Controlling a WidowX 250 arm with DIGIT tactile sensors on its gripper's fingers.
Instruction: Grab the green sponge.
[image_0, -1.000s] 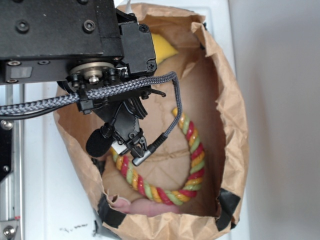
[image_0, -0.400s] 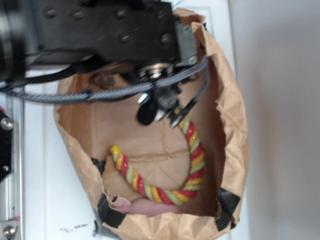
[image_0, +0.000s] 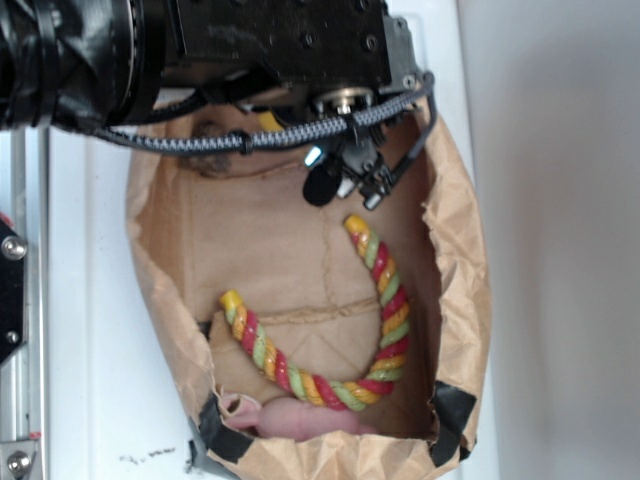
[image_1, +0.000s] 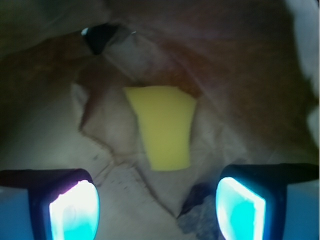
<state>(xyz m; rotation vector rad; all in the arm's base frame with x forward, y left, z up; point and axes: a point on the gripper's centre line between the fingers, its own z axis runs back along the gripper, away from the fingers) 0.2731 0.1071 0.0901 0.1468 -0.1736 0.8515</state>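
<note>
Green sponge (image_1: 164, 126) lies yellow-faced on the paper bag (image_0: 455, 270) floor, at the far end.
Gripper (image_1: 157, 205) hovers above it, jaws spread wide, holding nothing; twisted rope (image_0: 385, 320) lies nearer.

A white table (image_0: 90, 300) carries a brown paper bag (image_0: 460, 260).

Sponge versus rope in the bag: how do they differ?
The sponge is plain yellow; the rope is twisted red, yellow and green. The sponge is a flat wedge; the rope curves in a long U. The sponge lies ahead of the open gripper; the rope lies at the other end. Both rest on the paper bag.
</note>
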